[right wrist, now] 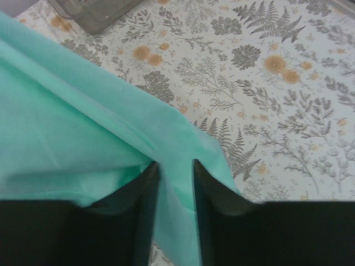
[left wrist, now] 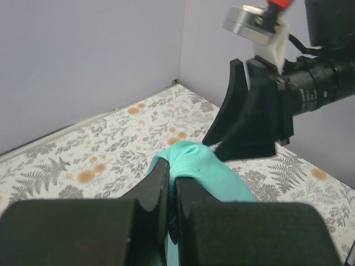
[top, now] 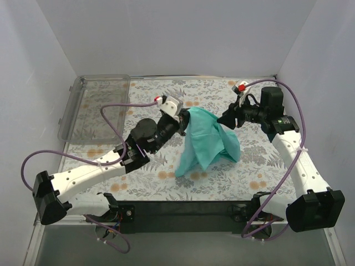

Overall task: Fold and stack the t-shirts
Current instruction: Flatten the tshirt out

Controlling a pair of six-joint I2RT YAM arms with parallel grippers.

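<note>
We see a table [top: 222, 180] covered with a pale cloth printed with grey ferns and orange flowers. Plain, matt, lavender-white walls box it in on three sides. A back wall [top: 177, 39] stands along the far edge, and a left wall [top: 28, 83] and a right wall [top: 327, 66] stand along the side edges, meeting it at the far corners. A black strip [top: 183, 210] runs along the near edge, with a smooth grey surface [top: 183, 252] below it. The light is even and soft, leaving only faint shadows on the cloth.
</note>
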